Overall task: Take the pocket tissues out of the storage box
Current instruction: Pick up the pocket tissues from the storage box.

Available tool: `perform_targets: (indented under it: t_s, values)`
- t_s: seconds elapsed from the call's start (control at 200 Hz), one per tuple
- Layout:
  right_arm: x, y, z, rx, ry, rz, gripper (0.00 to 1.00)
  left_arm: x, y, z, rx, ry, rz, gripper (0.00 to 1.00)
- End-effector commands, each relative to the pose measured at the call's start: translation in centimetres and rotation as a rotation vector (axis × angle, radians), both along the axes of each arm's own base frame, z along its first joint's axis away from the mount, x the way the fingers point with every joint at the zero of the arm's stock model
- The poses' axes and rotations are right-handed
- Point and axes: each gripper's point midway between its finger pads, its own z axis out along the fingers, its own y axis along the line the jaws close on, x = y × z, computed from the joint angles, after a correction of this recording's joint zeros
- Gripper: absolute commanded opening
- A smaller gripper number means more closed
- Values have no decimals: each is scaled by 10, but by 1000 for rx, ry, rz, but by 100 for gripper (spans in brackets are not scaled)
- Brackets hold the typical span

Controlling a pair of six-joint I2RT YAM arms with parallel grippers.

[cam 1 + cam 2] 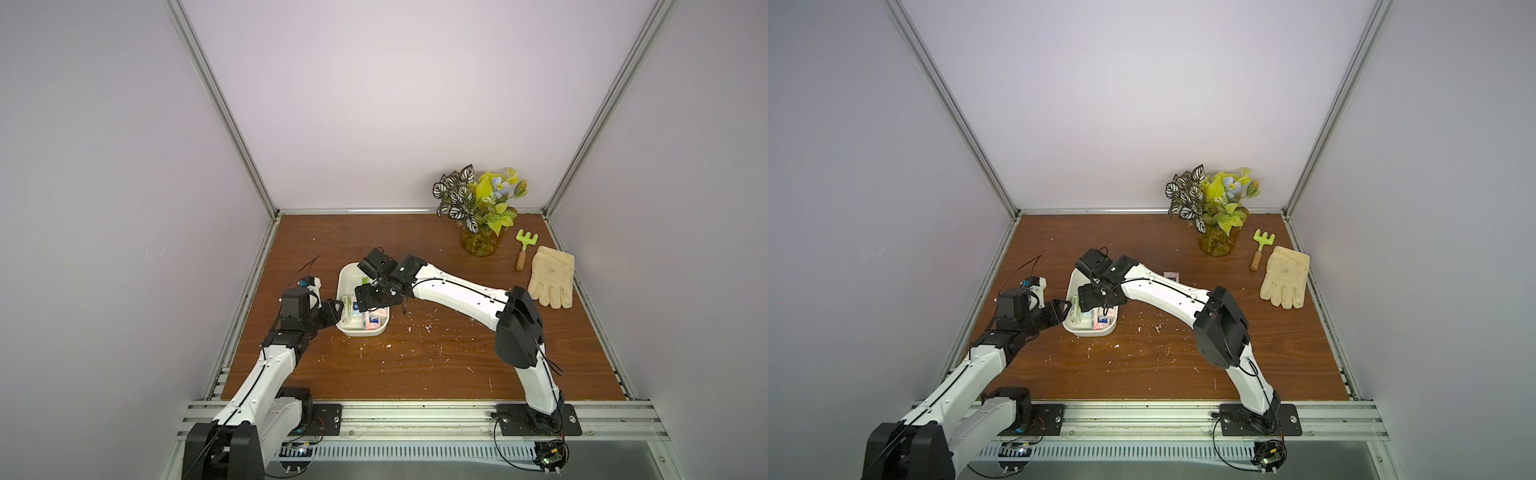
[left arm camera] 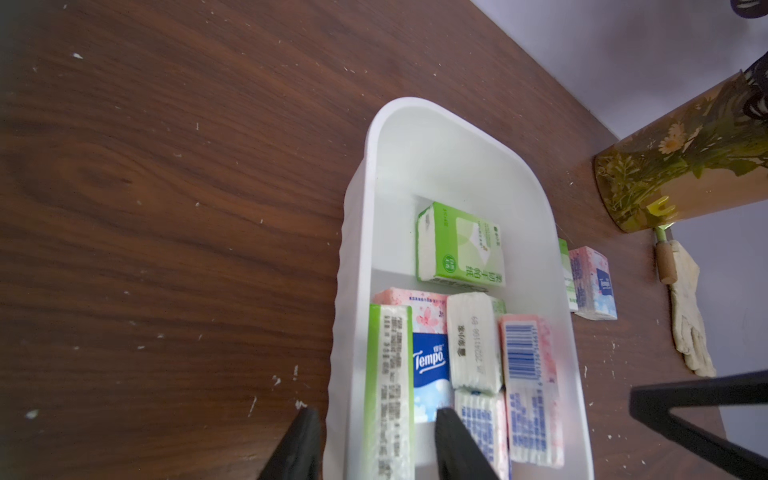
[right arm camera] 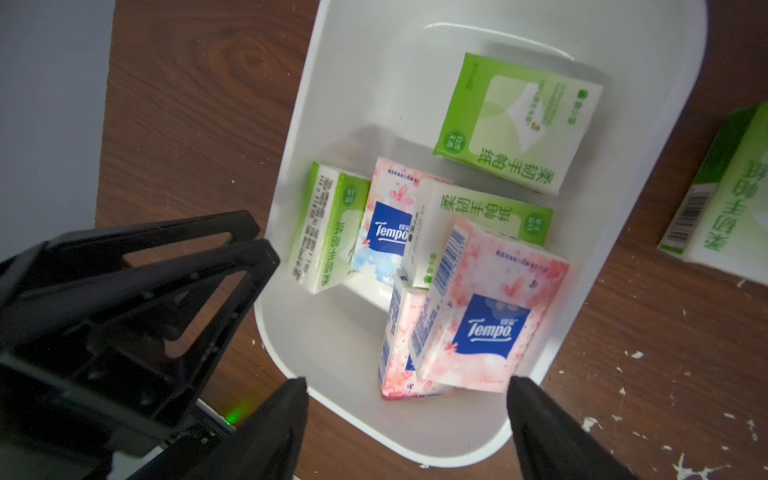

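The white storage box (image 1: pixel 348 279) (image 1: pixel 1074 281) stands left of the table's middle and holds several pocket tissues, green-and-white and pink. One green packet (image 2: pixel 461 245) (image 3: pixel 515 120) lies flat alone at the far end. A pink packet (image 3: pixel 486 316) leans on others at the near end. My left gripper (image 2: pixel 376 440) (image 1: pixel 336 309) is open, one finger outside the box's left wall and one inside, a green packet on edge (image 2: pixel 388 386) between them. My right gripper (image 3: pixel 407 386) (image 1: pixel 369 301) hangs open over the near end, holding nothing. Two more packets (image 2: pixel 590 282) lie on the table beyond the box.
An amber glass vase with plants (image 1: pixel 480 243) stands at the back right. Beside it lie a small green rake (image 1: pixel 524 246) and a cream glove (image 1: pixel 550 278). White specks dot the wooden table (image 1: pixel 415 365). The two grippers are close together at the box.
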Motion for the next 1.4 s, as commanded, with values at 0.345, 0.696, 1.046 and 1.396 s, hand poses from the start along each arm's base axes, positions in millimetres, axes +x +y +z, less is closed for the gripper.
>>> perform_targets:
  t_s: [0.345, 0.696, 1.046, 1.396]
  values:
    - [2, 3, -4, -24, 11, -15, 82, 5, 4, -8, 12, 7, 9, 35]
    - [6, 6, -24, -66, 18, -7, 83, 5, 4, -12, 9, 18, 9, 29]
    - [3, 38, -22, 22, -1, 70, 83, 5, 1, -12, 0, 21, -4, 27]
    - [4, 64, 10, 107, -52, 126, 74, 3, 0, -13, -5, 23, -7, 25]
